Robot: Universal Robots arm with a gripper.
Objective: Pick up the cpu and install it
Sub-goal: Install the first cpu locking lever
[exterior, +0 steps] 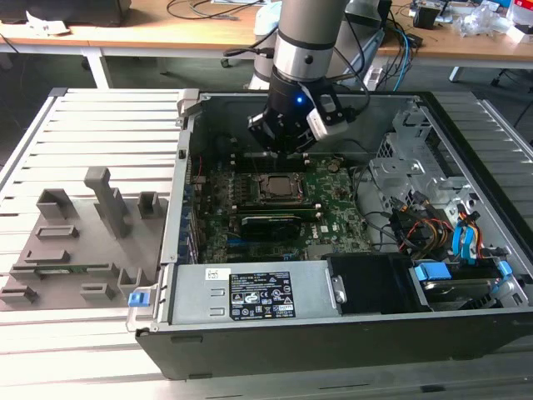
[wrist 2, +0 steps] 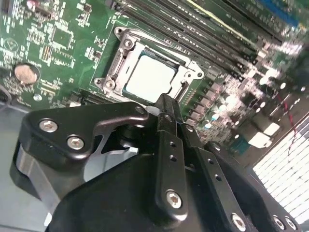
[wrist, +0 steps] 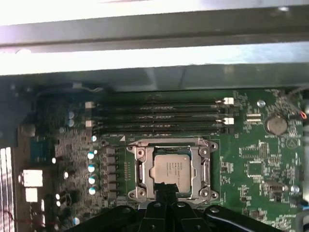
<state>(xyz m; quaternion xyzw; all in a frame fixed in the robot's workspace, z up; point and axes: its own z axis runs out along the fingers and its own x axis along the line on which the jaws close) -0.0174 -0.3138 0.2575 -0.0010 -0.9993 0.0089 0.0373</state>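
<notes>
Exterior view puts the arm [exterior: 300, 50] reaching down into an open computer case [exterior: 185, 158] that lies on a slatted table [exterior: 108, 125], with its jaws low over the motherboard [exterior: 333, 208], just above the processor socket. The cpu [exterior: 277, 188] already lies inside that socket. In the first wrist view its pale metal top [wrist: 173, 169] sits square within the metal socket frame [wrist: 140, 166], below the row of memory slots [wrist: 159, 116]. The second wrist view shows the same chip [wrist 2: 150, 77] bare, with nothing gripping it. The jaws are closed on nothing, the black fingertips [wrist 2: 164, 104] pressed together in the air above the chip, clear of it. I judge the picking and placing to be done and the work to stand at the seating stage. Whether the chip lies fully flat, or the frame is latched over it, cannot be made out. Any move from here calls for a clean vertical path, so that the fingertips neither drag across the chip nor catch the frame. Grey fixture blocks [exterior: 100, 200] stand well apart on the table, at the exterior view's left.
</notes>
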